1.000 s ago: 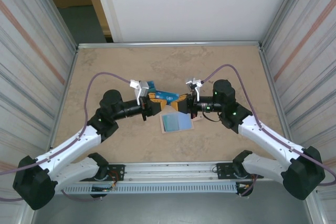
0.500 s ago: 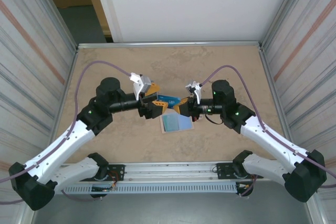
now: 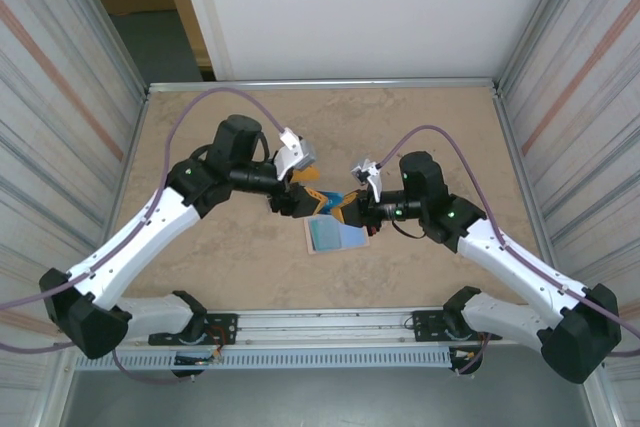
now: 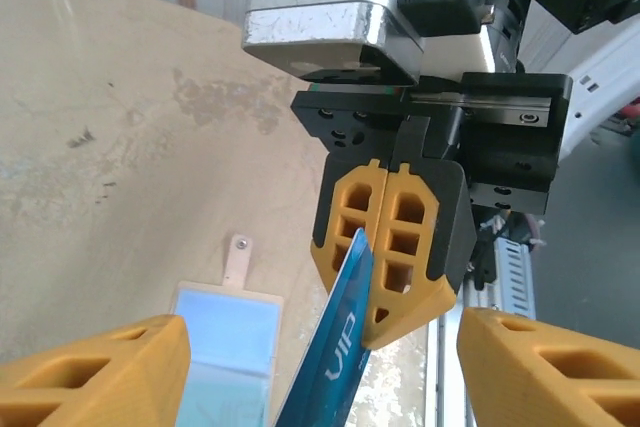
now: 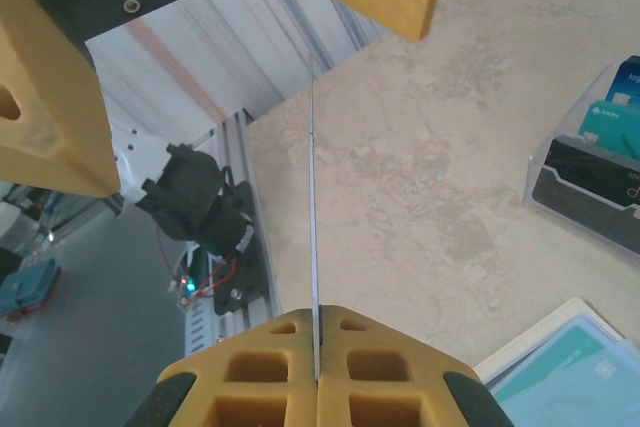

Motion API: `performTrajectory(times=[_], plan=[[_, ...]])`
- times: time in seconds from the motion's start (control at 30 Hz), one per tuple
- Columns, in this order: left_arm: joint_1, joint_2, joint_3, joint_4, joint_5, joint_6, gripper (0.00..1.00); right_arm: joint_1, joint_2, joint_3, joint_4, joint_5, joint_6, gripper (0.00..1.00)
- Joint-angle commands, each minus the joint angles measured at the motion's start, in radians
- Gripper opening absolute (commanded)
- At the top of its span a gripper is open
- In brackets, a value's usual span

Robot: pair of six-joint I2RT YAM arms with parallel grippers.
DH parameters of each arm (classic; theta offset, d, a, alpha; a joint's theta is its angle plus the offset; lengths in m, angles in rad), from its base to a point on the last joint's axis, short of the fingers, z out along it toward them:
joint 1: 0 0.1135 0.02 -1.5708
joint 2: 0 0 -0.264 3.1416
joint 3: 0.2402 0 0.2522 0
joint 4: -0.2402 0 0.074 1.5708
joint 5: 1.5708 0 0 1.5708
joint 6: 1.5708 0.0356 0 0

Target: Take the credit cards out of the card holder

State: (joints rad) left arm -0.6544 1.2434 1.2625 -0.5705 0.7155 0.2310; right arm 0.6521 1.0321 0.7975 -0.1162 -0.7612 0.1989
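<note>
Left gripper (image 3: pixel 300 201) is seen spread wide, with one finger at each side of the card (image 4: pixel 335 367) and clear gaps to both faces, so nothing is gripped by it. The right gripper (image 4: pixel 384 277) is closed flat on the card's other end. The card is held on edge above the table (image 3: pixel 440 117) and is seen as a thin line in the right wrist view. The card's long axis is laid along the line from one gripper to the other, running left to right at the centre of the top view. Its free end is placed between the left jaws, so the left arm is the nearer one to that end. It is judged that only a closing of those jaws is needed for the card to be taken over, provided they are squared to its faces. The card is blue with pale lettering and looks thin and stiff. The card holder (image 3: pixel 337 235) is found just below the two grippers in the top view, lying opened flat on the table and touched by neither. Its rim is pale tan and its inside pale blue-green. A small snap tab (image 4: pixel 237 255) is seen at its upper edge, in the lower left of the left wrist view. Whether more cards are left in its pockets cannot be told.
</note>
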Motion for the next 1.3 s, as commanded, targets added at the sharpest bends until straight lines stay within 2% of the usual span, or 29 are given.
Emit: performTrajectory(times=[0.0,0.17,0.33,0.43,0.5,0.6,0.63,0.7,0.73,0.9,0.93,0.97,1.0,1.27], plan=[[-0.002,0.044,0.083,-0.181,0.073,0.137,0.68,0.011,0.015,0.046,-0.032,-0.035,-0.042,0.0],[-0.003,0.107,0.139,-0.298,0.087,0.226,0.56,0.014,0.029,0.054,-0.042,-0.042,-0.052,0.0],[-0.002,0.138,0.144,-0.319,0.061,0.251,0.47,0.016,0.032,0.057,-0.043,-0.047,-0.057,0.0],[-0.002,0.154,0.148,-0.316,0.055,0.257,0.18,0.018,0.038,0.063,-0.045,-0.052,-0.06,0.0],[-0.002,0.163,0.15,-0.309,0.055,0.255,0.03,0.018,0.039,0.065,-0.048,-0.05,-0.062,0.0],[-0.003,0.168,0.147,-0.303,0.045,0.264,0.0,0.016,0.034,0.065,-0.05,-0.03,-0.059,0.02],[-0.001,0.164,0.143,-0.293,0.034,0.263,0.0,0.016,0.031,0.065,-0.051,-0.013,-0.055,0.07],[0.0,0.146,0.119,-0.255,-0.01,0.259,0.0,0.014,0.021,0.06,-0.053,0.026,-0.048,0.31],[0.004,0.132,0.099,-0.222,-0.038,0.256,0.0,0.014,0.011,0.056,-0.052,0.05,-0.043,0.4],[0.052,0.061,-0.029,-0.029,-0.198,0.216,0.0,0.001,-0.036,0.028,-0.04,0.14,-0.016,0.58],[0.073,0.05,-0.058,0.013,-0.213,0.213,0.0,-0.003,-0.063,0.024,-0.036,0.152,-0.01,0.67],[0.093,0.044,-0.087,0.063,-0.218,0.211,0.0,-0.005,-0.075,0.022,-0.037,0.164,-0.003,0.8],[0.119,0.038,-0.113,0.112,-0.223,0.208,0.0,-0.008,-0.086,0.018,-0.034,0.175,0.003,0.99],[0.277,0.137,-0.198,0.344,-0.248,0.288,0.0,-0.02,-0.133,0.016,-0.028,0.289,0.057,0.99]])
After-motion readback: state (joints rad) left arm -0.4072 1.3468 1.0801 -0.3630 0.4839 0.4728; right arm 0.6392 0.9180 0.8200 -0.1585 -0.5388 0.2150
